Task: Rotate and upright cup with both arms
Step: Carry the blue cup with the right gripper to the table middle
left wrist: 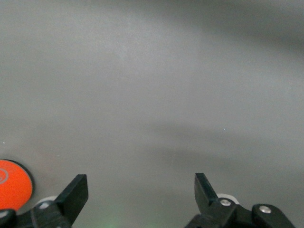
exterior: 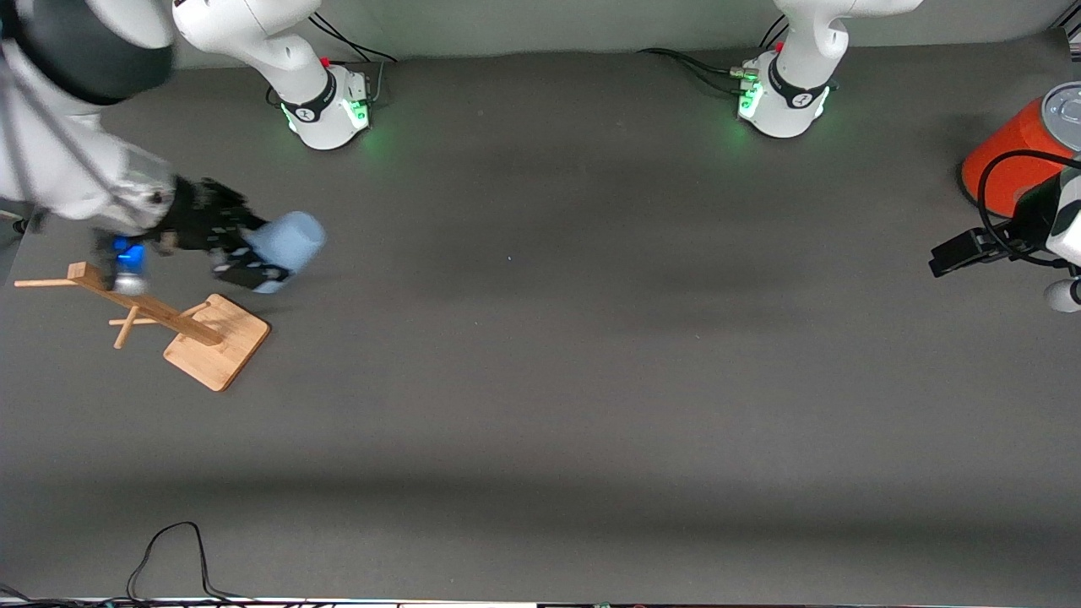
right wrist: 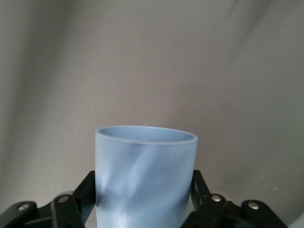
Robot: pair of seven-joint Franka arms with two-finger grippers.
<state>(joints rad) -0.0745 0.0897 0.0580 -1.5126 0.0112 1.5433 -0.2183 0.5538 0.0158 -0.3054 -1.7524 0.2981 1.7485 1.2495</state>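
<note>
Front view: the right arm reaches in at its own end of the grey bench [exterior: 540,355], and the right tool [exterior: 245,253] is clamped on the pale blue cup [exterior: 291,241]. The cup is held up in the air, tipped roughly sideways, over the bench just beside the wooden rack [exterior: 181,325]. That rack has a square base, a slanted post and thin cross pegs, and its base lies nearer to the front camera than the two robot bases. A blue light glows on the wrist next to the tool. At the left arm's end of the bench, part of the left arm's wrist and camera mount shows at the frame edge, where the arm waits; the tool's black fingers can be made out here. Just beside that mount is the orange can [exterior: 1013,152] with its grey lid.

Left wrist view: the left tool [left wrist: 141,192] has its two black fingers spread wide apart with nothing between them, over bare grey bench. A slice of the orange can [left wrist: 14,183] shows at the edge of the frame.

Right wrist view: the cup [right wrist: 145,175] sits between the right tool's black fingers [right wrist: 88,190], which press on both its sides. Its open rim points away from the wrist, toward the grey bench.
</note>
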